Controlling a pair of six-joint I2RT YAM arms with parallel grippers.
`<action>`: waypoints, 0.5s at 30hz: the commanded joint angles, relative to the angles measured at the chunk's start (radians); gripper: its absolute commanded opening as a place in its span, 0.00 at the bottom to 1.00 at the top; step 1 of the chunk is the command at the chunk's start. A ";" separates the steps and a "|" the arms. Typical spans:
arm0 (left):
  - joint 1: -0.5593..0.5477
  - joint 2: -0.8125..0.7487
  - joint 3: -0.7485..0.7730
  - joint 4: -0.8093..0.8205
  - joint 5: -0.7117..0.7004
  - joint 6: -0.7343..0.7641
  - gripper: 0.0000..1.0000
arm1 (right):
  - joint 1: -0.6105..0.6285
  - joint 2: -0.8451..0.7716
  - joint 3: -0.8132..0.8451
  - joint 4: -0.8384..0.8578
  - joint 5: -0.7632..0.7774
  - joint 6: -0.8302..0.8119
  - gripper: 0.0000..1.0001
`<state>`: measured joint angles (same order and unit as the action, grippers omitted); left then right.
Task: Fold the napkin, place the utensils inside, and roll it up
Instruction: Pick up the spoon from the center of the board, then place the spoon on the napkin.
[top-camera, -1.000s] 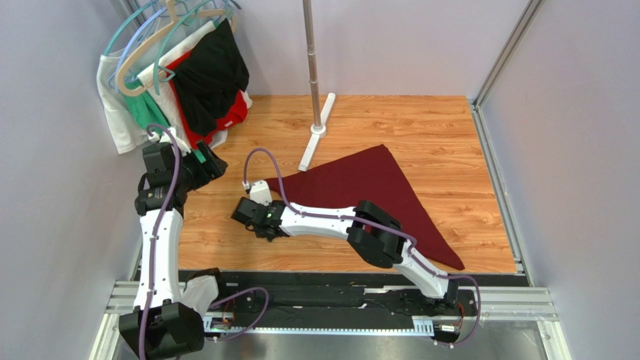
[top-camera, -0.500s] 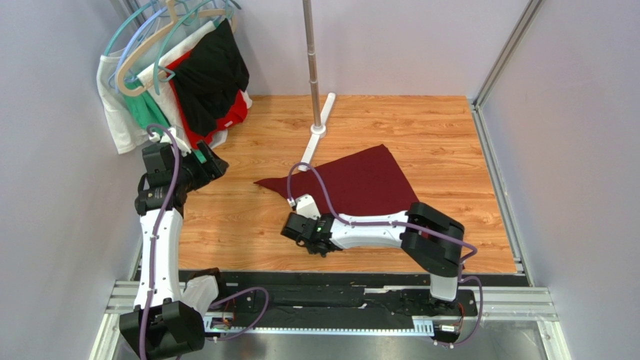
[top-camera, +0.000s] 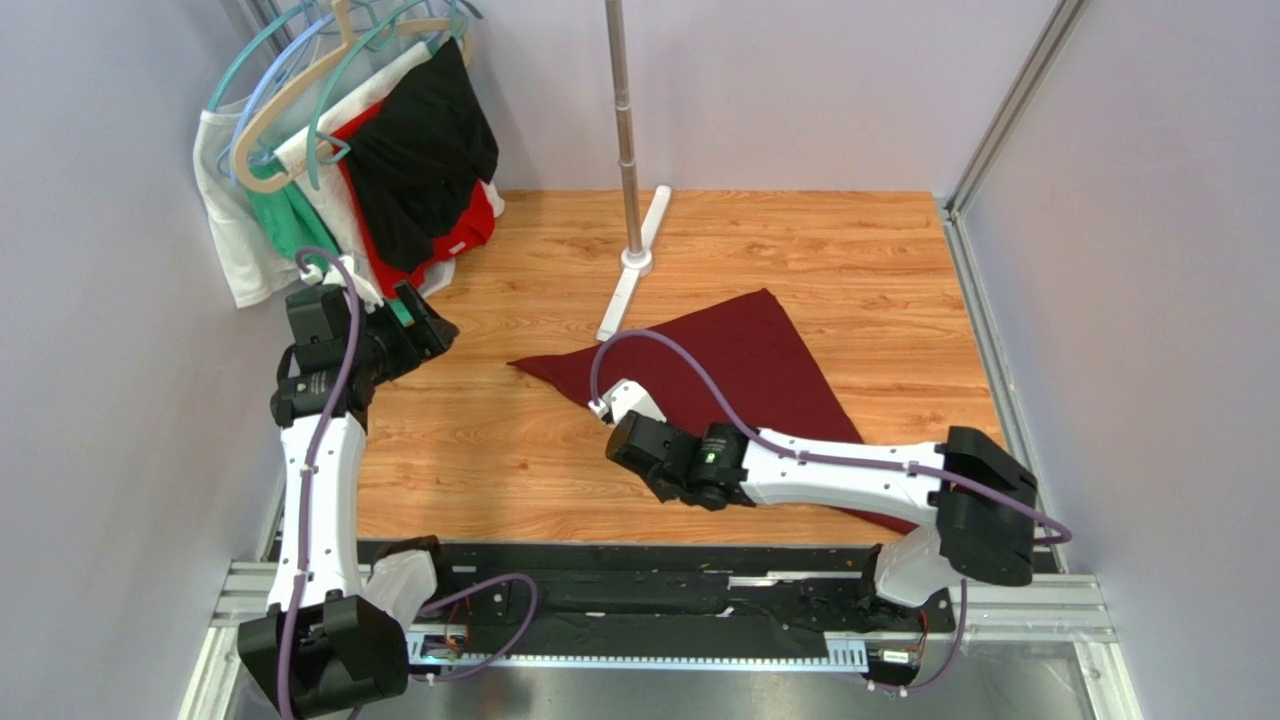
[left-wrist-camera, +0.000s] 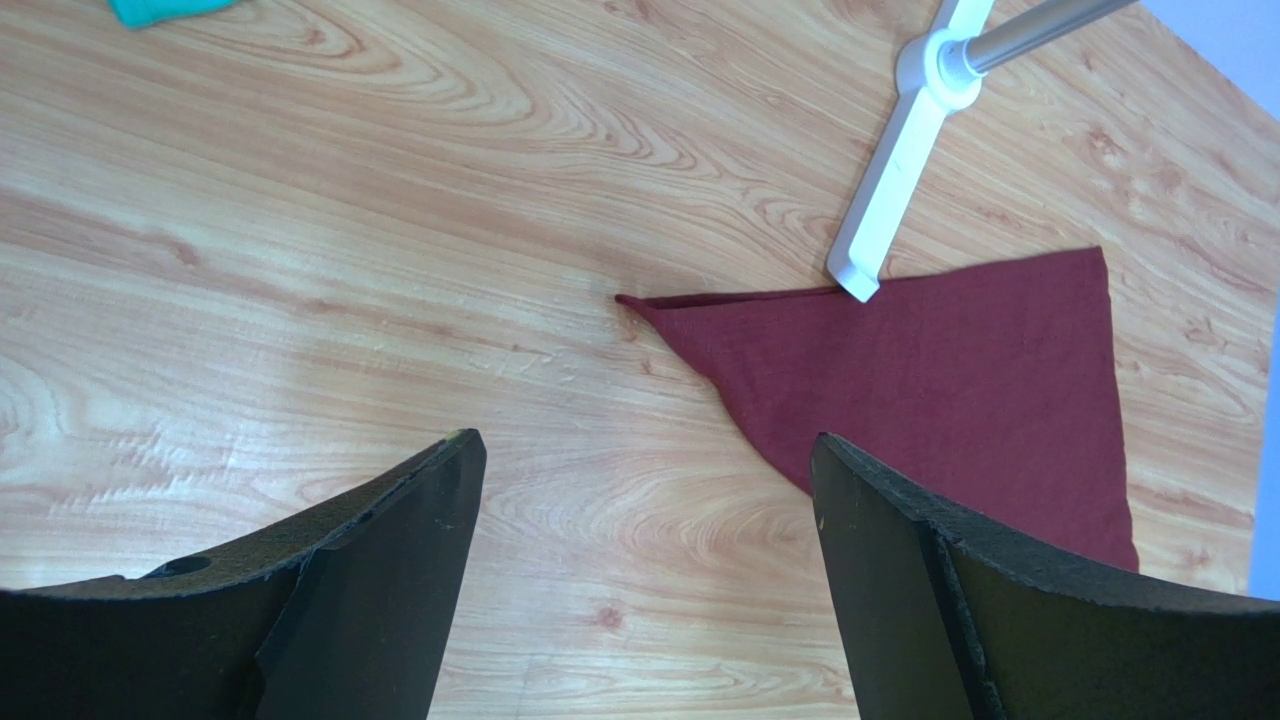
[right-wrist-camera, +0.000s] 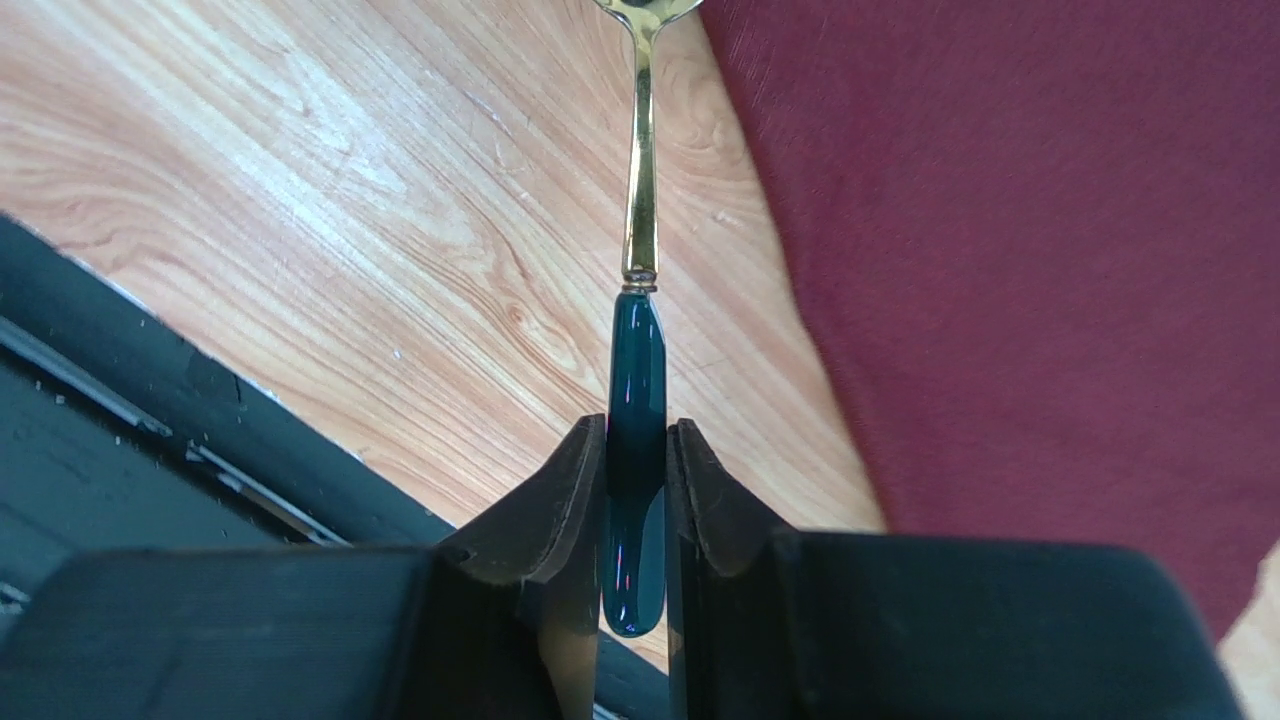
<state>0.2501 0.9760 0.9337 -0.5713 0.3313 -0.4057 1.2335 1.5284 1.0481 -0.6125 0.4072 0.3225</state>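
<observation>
Right pincer (right-wrist-camera: 637, 444) rightward, spoon (right-wrist-camera: 637, 353) between jaws

Left arm upright at far left, elbow bent; left pincer (left-wrist-camera: 643, 450) spread wide, holding nothing. Right arm stretched low, reaching leftward; right pincer (right-wrist-camera: 637, 458) clamped on spoon (right-wrist-camera: 643, 210) handle.

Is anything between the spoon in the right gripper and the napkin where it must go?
Nothing visible. The right gripper grips the spoon by its dark handle beside the napkin; only bare table lies between them. The white stand foot sits at the napkin's far edge, off that path.
</observation>
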 joint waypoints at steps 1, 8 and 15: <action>0.009 0.006 -0.004 0.027 0.005 0.001 0.89 | -0.035 -0.077 0.003 -0.012 -0.007 -0.180 0.00; 0.009 0.009 -0.006 0.024 0.017 0.002 0.89 | -0.146 -0.109 -0.002 -0.013 -0.099 -0.318 0.00; 0.009 0.006 -0.009 0.030 0.046 0.002 0.89 | -0.288 -0.120 -0.011 -0.016 -0.183 -0.485 0.00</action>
<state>0.2504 0.9859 0.9333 -0.5713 0.3447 -0.4057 1.0035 1.4513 1.0458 -0.6380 0.2653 -0.0284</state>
